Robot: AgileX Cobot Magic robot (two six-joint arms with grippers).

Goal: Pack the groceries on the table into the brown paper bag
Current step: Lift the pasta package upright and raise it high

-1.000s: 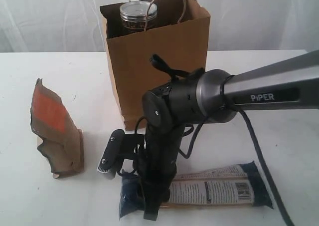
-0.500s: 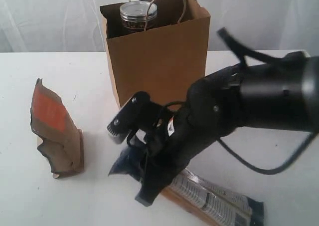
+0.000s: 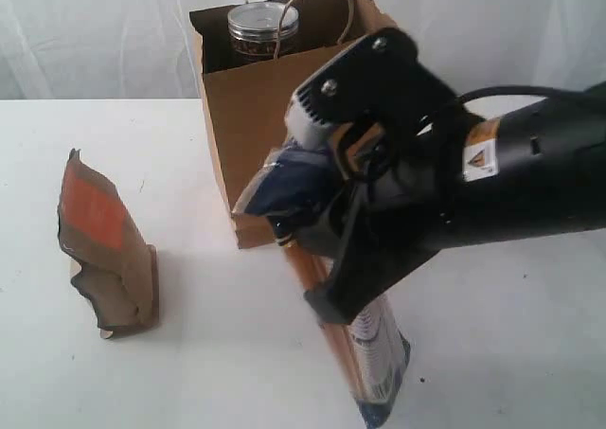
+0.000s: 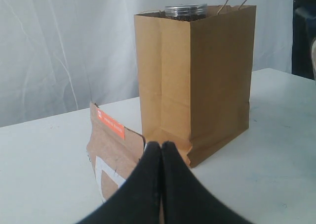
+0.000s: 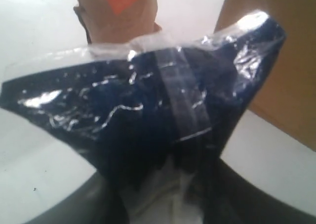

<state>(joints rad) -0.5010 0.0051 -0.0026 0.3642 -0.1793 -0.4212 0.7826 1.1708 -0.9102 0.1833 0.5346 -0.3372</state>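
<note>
Across the white table (image 3: 76,372), nearest the exterior camera: right gripper (image 3: 322,287) clamped on the long navy packet (image 3: 374,353) near its upper end, pinching the crinkled film. Hangs slanted, upper end fanned out in front of the bag, lower tip at or just above the tabletop; cannot tell which. Further left, orange-brown pouch (image 3: 104,244) standing slumped, well apart from the packet. From the left wrist view, left gripper (image 4: 161,152) pressed fully together, empty, well away from that pouch. Behind all, brown paper bag (image 3: 284,135) upright, clear jar (image 3: 263,26) poking above its rim.
</note>
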